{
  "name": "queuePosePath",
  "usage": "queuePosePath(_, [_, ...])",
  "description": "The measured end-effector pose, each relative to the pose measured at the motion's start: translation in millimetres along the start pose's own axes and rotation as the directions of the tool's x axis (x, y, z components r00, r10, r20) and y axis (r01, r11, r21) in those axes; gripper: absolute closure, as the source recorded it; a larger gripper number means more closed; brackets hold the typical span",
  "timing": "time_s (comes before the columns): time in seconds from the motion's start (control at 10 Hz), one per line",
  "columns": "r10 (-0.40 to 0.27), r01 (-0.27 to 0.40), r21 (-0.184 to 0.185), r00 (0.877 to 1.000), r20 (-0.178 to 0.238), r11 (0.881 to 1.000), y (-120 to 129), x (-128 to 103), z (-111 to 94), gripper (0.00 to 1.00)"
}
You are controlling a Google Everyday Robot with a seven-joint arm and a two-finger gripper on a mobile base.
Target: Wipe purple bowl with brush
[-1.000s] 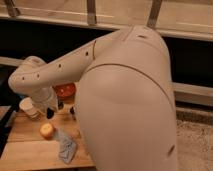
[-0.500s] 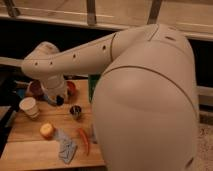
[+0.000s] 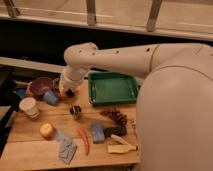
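Observation:
The dark purple bowl (image 3: 40, 86) sits at the back left of the wooden table (image 3: 30, 150). My gripper (image 3: 68, 92) hangs at the end of the white arm just right of the bowl, high over the table, shut. Its dark tip covers part of something orange-red. I cannot tell whether it holds anything. The brush is not visible; it may be hidden behind the wrist.
A green tray (image 3: 113, 88) stands at the back right. A white cup (image 3: 28, 106), a blue item (image 3: 50, 97), a small dark cup (image 3: 75, 111), an orange fruit (image 3: 46, 130), a grey cloth (image 3: 65, 148), a blue block-headed tool (image 3: 98, 133) and a beige tool (image 3: 121, 148) lie about.
The arm has swung right and back in the view, uncovering the tray and the table's front. The gripper now hangs beside the purple bowl.

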Motion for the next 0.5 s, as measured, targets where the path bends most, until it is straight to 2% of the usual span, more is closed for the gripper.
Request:
queuePosePath(0.1, [-0.013, 0.012, -0.057, 1.0, -0.011, 0.998, 4.4, 6.8, 4.8, 1.0])
queuePosePath(0.2, [-0.023, 0.021, -0.098, 1.0, -0.017, 0.995, 8.6, 11.3, 8.3, 1.0])
queuePosePath(0.3, [-0.025, 0.023, -0.114, 1.0, -0.017, 0.993, 8.9, 12.9, 8.3, 1.0])
queuePosePath(0.5, [-0.026, 0.023, -0.114, 0.999, -0.019, 0.993, 9.1, 13.6, 9.3, 1.0])
